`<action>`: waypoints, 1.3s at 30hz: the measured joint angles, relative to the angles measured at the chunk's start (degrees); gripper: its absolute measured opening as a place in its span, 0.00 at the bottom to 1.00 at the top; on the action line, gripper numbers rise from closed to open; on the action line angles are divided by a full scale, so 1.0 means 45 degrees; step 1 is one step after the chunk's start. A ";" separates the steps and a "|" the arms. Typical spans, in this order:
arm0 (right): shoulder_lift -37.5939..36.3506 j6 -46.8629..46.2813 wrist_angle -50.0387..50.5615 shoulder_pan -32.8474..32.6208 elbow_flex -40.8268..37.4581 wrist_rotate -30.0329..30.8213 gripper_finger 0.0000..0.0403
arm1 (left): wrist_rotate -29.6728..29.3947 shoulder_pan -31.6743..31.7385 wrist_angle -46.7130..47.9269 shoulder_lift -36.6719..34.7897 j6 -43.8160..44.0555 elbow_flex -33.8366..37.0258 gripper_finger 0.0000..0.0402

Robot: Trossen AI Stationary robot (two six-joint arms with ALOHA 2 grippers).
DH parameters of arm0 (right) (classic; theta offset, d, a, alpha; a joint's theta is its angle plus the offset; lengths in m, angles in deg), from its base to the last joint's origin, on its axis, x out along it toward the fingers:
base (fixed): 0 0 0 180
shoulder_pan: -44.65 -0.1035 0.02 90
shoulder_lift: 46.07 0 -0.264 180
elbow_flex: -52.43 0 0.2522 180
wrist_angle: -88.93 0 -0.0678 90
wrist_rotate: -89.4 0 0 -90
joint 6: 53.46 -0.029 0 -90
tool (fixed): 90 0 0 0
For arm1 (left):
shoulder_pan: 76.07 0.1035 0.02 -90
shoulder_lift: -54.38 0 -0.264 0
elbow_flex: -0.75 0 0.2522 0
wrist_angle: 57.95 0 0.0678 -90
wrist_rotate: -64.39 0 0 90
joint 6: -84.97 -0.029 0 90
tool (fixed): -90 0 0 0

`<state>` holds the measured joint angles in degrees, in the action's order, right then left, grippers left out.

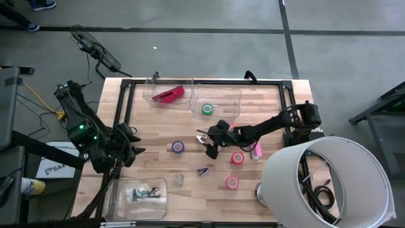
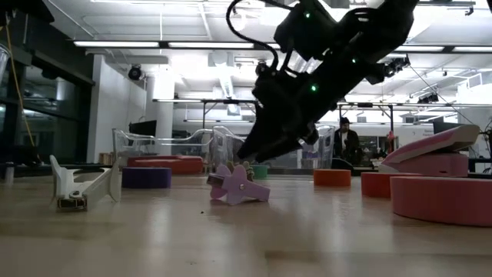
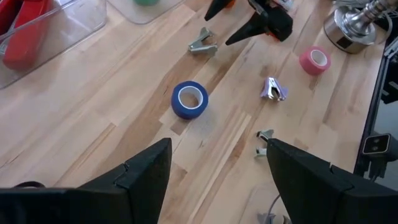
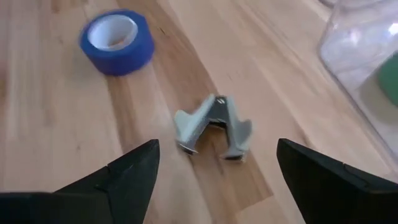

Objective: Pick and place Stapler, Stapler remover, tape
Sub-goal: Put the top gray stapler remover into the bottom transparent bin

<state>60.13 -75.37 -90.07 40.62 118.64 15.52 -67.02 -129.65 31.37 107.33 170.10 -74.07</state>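
Grey metal staple remover [image 4: 213,126] lies on the wooden table [image 1: 158,166].
Right gripper [image 4: 214,171] hovers above it, fingers spread wide apart.

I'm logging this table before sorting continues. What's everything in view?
red stapler: one, red, in a clear bin
pink stapler: one, pink, beside the right arm
green tape: one, green, in a second bin
purple tape: one, purple, mid-table
red-pink tape: two, near side, right
loose staple removers: three, one purple, two grey, mid-table
clear bins: three, transparent, third holds small metal items
white shade: one, right corner
left gripper: open, table's left
right gripper: open, over a grey remover
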 joint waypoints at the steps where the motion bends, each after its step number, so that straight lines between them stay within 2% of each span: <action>1: 0.0022 0.0169 0.0017 0.0000 -0.0018 0.0136 0.78 | 0.0000 0.0000 -0.0001 0.0000 0.0000 0.0000 0.65; 7: 0.0318 0.0073 -0.0177 -0.0019 0.0002 0.0793 0.79 | 0.0135 0.0000 -0.0004 -0.0010 0.0005 0.0000 0.65; 21: 0.1122 0.0208 -0.1840 0.0000 0.0000 0.0344 0.79 | 0.0442 0.0000 -0.0011 -0.0320 0.0044 0.0000 0.65; 27: 0.1169 0.0620 -0.1916 0.0000 0.0000 0.1034 0.79 | 0.0418 0.0000 0.0003 -0.0427 0.0044 0.0000 0.65; 39: 0.2045 -0.0013 -0.2992 -0.0044 0.0000 0.1229 0.79 | 0.0427 0.0000 0.0003 -0.0500 0.0049 0.0000 0.65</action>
<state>69.33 -75.42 -103.53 40.42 118.64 21.05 -65.09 -129.65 31.38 105.07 170.31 -74.07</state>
